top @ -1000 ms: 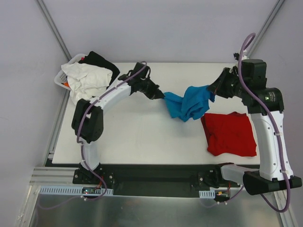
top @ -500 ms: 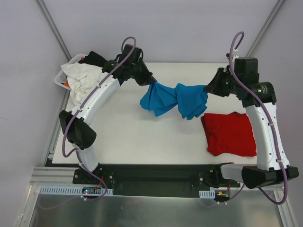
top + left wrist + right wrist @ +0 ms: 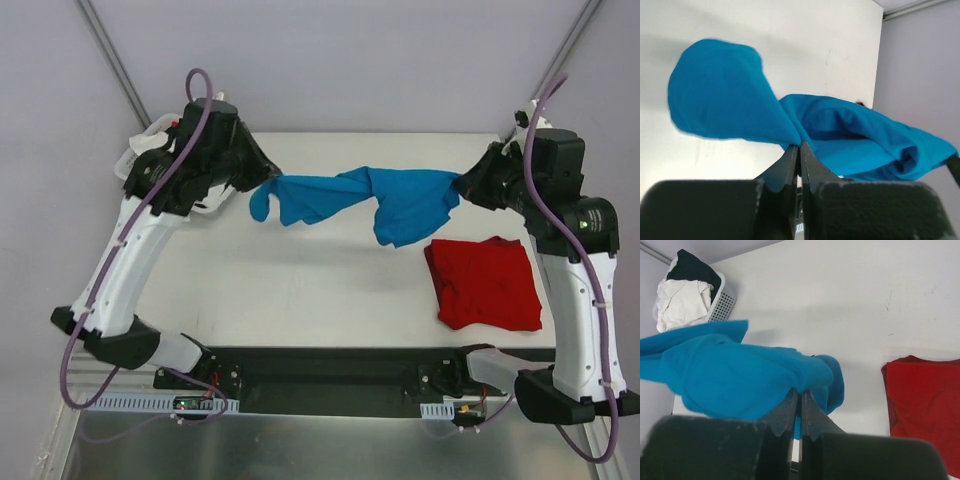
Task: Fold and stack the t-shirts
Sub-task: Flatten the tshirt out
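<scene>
You are holding the turquoise t-shirt [image 3: 385, 200] stretched above the tabletop's [image 3: 300, 290] far edge, with the left gripper [image 3: 266, 184] and right gripper [image 3: 463, 184] each clamping one end. The red t-shirt [image 3: 485, 283] is lying folded at the right edge.

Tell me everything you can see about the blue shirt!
The blue shirt is bright turquoise, soft and cottony-looking, all wrinkled and not folded yet. It is stretched out sideways in the air like a hammock, with a bunched flap drooping near the right arm's end. The left fingers pinch one end tight, and the right fingers pinch the other. Nothing else seems to touch it; it appears to hang above the white table.
</scene>
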Controlling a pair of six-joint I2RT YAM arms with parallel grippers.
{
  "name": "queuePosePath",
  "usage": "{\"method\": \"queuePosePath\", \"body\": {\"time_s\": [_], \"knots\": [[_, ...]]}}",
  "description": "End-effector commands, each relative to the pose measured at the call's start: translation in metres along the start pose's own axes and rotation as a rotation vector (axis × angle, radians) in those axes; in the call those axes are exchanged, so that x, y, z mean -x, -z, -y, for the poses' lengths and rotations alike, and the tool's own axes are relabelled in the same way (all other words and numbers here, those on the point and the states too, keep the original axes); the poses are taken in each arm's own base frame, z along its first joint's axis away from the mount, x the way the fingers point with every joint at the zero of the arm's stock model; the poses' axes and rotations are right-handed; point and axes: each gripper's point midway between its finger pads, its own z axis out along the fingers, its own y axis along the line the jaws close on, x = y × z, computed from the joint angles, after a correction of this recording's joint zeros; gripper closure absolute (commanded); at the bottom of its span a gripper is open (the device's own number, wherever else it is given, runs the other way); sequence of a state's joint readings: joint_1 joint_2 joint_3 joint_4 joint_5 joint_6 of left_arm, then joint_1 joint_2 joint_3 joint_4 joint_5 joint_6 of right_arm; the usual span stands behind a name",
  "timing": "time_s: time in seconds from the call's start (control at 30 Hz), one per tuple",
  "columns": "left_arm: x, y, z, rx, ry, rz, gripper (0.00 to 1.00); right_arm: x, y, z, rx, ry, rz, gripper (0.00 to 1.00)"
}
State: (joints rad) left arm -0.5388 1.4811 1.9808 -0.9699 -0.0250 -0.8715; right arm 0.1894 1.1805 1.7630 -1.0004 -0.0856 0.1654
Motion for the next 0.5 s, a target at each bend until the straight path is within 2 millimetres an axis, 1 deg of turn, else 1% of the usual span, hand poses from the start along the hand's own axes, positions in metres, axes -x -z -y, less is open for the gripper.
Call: {"method": "queuePosePath", "body": {"time_s": [0.0, 0.03, 0.07, 0.1, 0.13, 0.17, 0.2, 0.23, 0.27, 0.3, 0.33, 0.37, 0.4, 0.47], "knots": [[-0.011, 0.062, -0.033, 0.058, -0.092, 0.078, 1.0, 0.003, 0.045, 0.011, -0.048, -0.031, 0.098, 0.99], [-0.019, 0.062, -0.042, 0.077, -0.094, 0.063, 1.0, 0.0, 0.049, 0.017, -0.079, -0.035, 0.105, 0.99], [-0.026, 0.066, -0.047, 0.077, -0.091, 0.047, 1.0, -0.005, 0.055, 0.023, -0.095, -0.037, 0.117, 0.99], [-0.031, 0.077, -0.051, 0.059, -0.079, 0.045, 1.0, -0.008, 0.056, 0.025, -0.101, -0.038, 0.115, 0.99], [-0.047, 0.07, -0.067, 0.105, -0.073, -0.004, 1.0, -0.013, 0.056, 0.027, -0.105, -0.04, 0.101, 0.99], [-0.058, 0.07, -0.073, 0.11, -0.064, -0.045, 1.0, -0.024, 0.051, 0.03, -0.106, -0.041, 0.065, 0.99], [-0.065, 0.073, -0.078, 0.109, -0.041, -0.064, 1.0, -0.031, 0.047, 0.03, -0.102, -0.038, 0.04, 0.99], [-0.081, 0.065, -0.093, 0.15, -0.033, -0.112, 1.0, -0.039, 0.04, 0.033, -0.109, -0.041, 0.006, 0.99], [-0.09, 0.062, -0.097, 0.154, -0.02, -0.145, 1.0, -0.053, 0.031, 0.031, -0.083, -0.047, -0.058, 0.99], [-0.096, 0.059, -0.101, 0.168, -0.001, -0.163, 1.0, -0.061, 0.021, 0.031, -0.077, -0.047, -0.1, 0.99], [-0.101, 0.054, -0.108, 0.191, 0.001, -0.183, 1.0, -0.067, 0.014, 0.03, -0.069, -0.05, -0.133, 0.99], [-0.103, 0.05, -0.11, 0.198, 0.0, -0.201, 1.0, -0.073, 0.009, 0.027, -0.048, -0.055, -0.169, 0.99], [-0.103, 0.041, -0.114, 0.224, -0.011, -0.222, 1.0, -0.083, -0.005, 0.03, -0.056, -0.061, -0.223, 0.99], [-0.104, 0.029, -0.12, 0.26, -0.035, -0.255, 1.0, -0.09, -0.018, 0.029, -0.042, -0.07, -0.265, 0.99]]}}
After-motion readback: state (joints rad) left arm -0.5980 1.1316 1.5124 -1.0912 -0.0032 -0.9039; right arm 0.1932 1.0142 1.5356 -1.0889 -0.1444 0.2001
